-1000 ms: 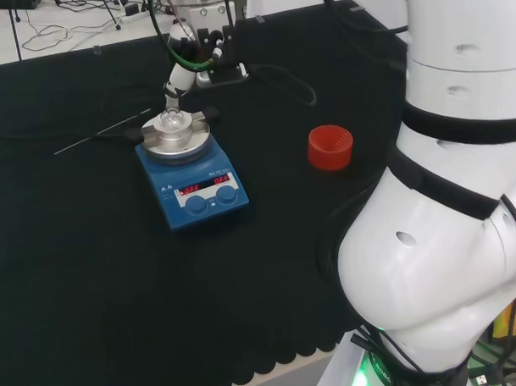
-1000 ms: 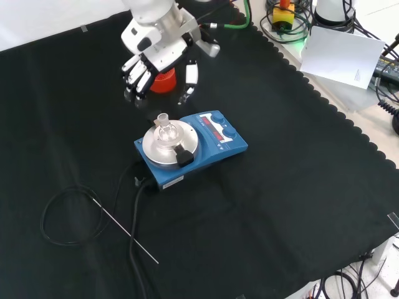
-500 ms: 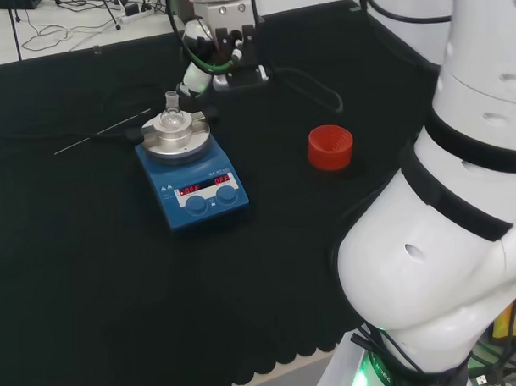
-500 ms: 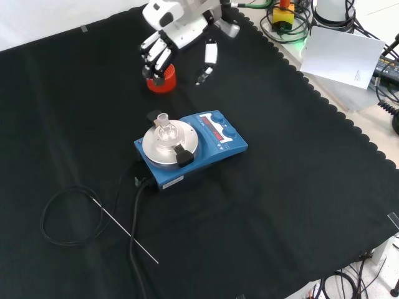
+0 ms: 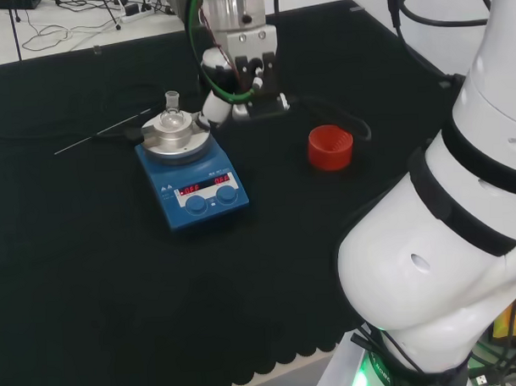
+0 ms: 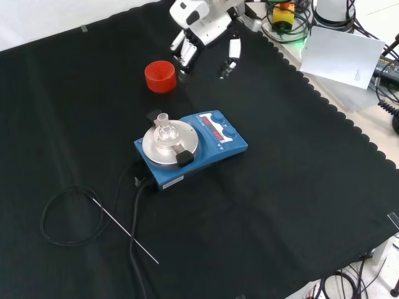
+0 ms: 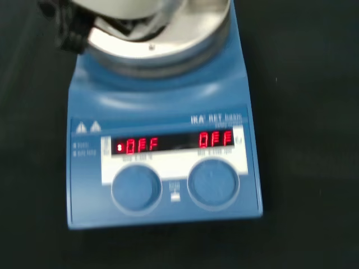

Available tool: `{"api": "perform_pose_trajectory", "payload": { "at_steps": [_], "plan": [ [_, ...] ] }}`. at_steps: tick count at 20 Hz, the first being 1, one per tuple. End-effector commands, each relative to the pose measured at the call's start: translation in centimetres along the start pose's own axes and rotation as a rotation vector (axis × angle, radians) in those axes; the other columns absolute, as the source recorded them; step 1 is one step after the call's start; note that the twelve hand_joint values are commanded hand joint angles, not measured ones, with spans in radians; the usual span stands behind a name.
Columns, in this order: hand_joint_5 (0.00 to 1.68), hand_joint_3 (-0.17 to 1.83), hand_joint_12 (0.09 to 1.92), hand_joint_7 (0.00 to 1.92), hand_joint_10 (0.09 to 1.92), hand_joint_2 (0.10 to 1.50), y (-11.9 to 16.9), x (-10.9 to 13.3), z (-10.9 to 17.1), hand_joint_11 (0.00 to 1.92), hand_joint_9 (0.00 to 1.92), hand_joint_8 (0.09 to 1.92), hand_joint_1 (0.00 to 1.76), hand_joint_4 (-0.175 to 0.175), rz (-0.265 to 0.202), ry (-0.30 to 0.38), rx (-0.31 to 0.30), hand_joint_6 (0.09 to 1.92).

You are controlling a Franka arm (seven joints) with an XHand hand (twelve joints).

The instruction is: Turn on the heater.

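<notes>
— Where does the black and white hand of fingers and a thumb (image 6: 206, 28) sit right now?

— In the front view it hangs near the top edge, above the cloth, touching nothing. In the head view, the hand (image 5: 217, 101) shows below the wrist, with a white fingertip pointing down and to the left.

— And the fingers?

— Straight to relaxed, pointing down, with the thumb (image 6: 232, 53) held apart from them to the right. Nothing is in the grasp.

— The white robot arm (image 5: 450, 229)?

— Its big rounded links stand at the head view's right, with black bands at the joints.
</notes>
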State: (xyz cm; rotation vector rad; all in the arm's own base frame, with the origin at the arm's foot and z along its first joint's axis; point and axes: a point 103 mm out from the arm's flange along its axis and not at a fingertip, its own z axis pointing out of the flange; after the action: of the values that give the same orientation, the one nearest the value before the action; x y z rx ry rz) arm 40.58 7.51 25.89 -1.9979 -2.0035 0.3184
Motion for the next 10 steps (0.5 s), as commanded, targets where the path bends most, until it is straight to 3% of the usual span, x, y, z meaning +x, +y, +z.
{"api": "perform_pose_trajectory", "payload": {
  "at_steps": [1,5,8,10],
  "plan": [
    [0.46,0.68,1.34,0.75,0.67,0.65,-1.4,0.8,2.2,0.35,0.90,0.83,0.97,-0.053,-0.014,-0.006,0.040,0.39],
    [0.47,0.69,1.33,0.85,0.69,0.65,-2.2,1.7,3.6,0.39,1.00,0.87,0.98,-0.055,-0.030,-0.005,0.058,0.40],
    [0.50,0.69,1.08,1.14,0.93,0.69,-2.6,1.9,4.3,1.03,1.27,1.13,1.07,-0.107,-0.030,-0.006,0.093,0.47],
    [0.53,0.68,1.05,1.31,1.16,0.71,-2.6,1.9,4.7,1.31,1.42,1.31,1.11,-0.128,-0.027,0.005,0.162,0.53]
  ]
}}
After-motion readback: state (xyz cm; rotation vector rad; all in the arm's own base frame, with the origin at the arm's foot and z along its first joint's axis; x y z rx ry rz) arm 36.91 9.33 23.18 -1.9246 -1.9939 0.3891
